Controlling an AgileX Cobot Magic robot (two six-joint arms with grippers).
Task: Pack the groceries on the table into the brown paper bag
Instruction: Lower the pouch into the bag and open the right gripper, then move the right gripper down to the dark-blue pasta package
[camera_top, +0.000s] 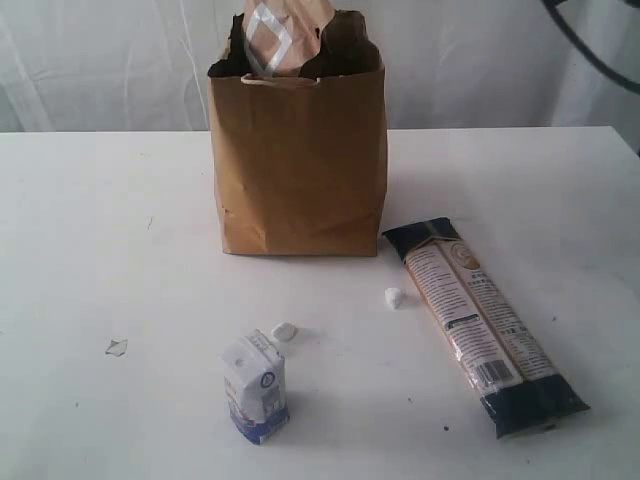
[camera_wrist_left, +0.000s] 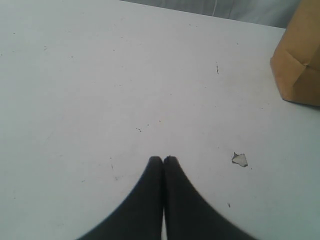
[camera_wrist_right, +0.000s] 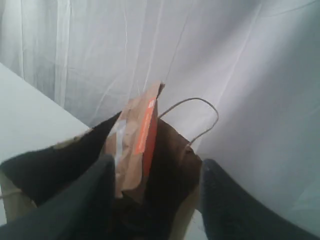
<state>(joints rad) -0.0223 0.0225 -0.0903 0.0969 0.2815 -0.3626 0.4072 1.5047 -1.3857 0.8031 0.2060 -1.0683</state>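
The brown pouch (camera_top: 287, 35) pokes out of the brown paper bag (camera_top: 300, 180). The small white-blue carton (camera_top: 255, 388) in front of the bag and the long dark packet (camera_top: 480, 325) beside it lie unpacked on the surface (camera_top: 100, 250). The right gripper (camera_wrist_right: 157, 172) hangs spread and empty above the bag's mouth. The left gripper (camera_wrist_left: 163, 160) is closed on nothing.

Readable text: none that I can make out from here.
Long dark packet (camera_top: 480, 325), on the desk (camera_top: 100, 250) right of the brown paper bag (camera_top: 300, 170): tan label panel with lines of print and a white block near one end, too small for me to read.
Small white-blue carton (camera_top: 256, 388), in front of the bag: blue print and a round mark, illegible.
Brown pouch (camera_wrist_right: 137, 150), in the bag's mouth: orange strip with tiny pale marks, unreadable.
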